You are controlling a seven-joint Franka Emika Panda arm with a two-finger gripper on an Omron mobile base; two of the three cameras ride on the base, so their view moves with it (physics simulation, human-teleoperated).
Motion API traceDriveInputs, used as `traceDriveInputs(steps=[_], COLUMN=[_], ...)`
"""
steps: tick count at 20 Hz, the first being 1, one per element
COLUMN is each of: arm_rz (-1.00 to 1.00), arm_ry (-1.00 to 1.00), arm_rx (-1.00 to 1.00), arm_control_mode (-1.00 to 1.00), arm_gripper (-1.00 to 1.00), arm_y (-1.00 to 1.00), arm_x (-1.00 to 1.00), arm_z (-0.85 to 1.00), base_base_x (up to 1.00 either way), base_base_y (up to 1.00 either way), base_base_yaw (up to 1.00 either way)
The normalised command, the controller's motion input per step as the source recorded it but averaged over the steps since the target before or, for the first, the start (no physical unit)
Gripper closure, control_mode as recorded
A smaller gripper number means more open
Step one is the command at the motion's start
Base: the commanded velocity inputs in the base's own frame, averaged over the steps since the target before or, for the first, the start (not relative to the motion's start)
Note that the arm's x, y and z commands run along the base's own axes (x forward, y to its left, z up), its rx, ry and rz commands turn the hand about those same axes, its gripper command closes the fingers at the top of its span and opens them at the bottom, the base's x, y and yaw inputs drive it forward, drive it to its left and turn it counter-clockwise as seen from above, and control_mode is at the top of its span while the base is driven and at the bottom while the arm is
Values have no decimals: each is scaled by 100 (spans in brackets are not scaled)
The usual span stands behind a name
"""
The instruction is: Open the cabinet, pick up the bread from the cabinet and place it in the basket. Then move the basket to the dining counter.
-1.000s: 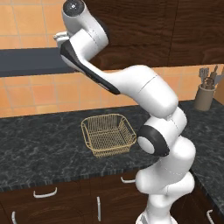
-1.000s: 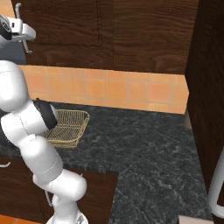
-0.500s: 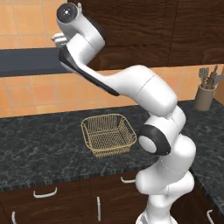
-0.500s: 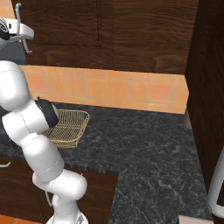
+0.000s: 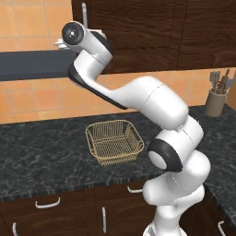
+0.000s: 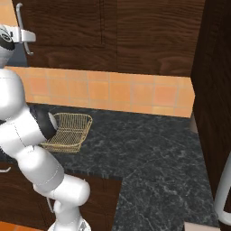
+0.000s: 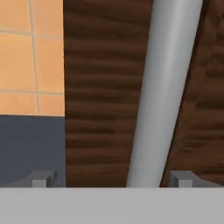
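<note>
Dark cabinet [image 7: 103,87] fills the background; the gripper [image 7: 111,179], wide open and empty, should centre on the handle [image 7: 164,92] before closing.

Cabinet [image 7: 100,87]: dark wood grain, matt. Handle [image 7: 164,87]: smooth satin metal. Basket [image 5: 114,142]: golden wire mesh. Counter [image 6: 149,153]: black marbled stone, slightly glossy. Wall tiles [image 6: 113,90]: orange, smooth.

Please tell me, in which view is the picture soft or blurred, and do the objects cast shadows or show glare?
Hand view: the cabinet grain and its handle look soft, seen very close. Left base view: the basket is sharp, with only a faint shadow. Right base view: even light, no glare on the black countertop.
</note>
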Motion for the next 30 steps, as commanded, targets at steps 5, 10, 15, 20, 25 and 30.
traceDriveInputs(steps=[5, 10, 15, 20, 25, 30], arm_rz=[8, 7, 0, 1, 5, 13], arm_ry=[-1, -1, 0, -6, -17, -15], arm_rx=[1, 0, 0, 0, 11, 28], arm_control_mode=[-100, -100, -100, -100, -100, -100], arm_gripper=[100, 100, 100, 100, 100, 100], arm_y=[-10, -5, 0, -10, -59, -95], arm_x=[31, 16, -17, -85, -100, -100], arm_z=[0, 0, 0, 0, 0, 13], base_base_x=[0, 0, 0, 0, 0, 0], base_base_y=[0, 0, 0, 0, 0, 0], base_base_yaw=[0, 0, 0, 0, 0, 0])
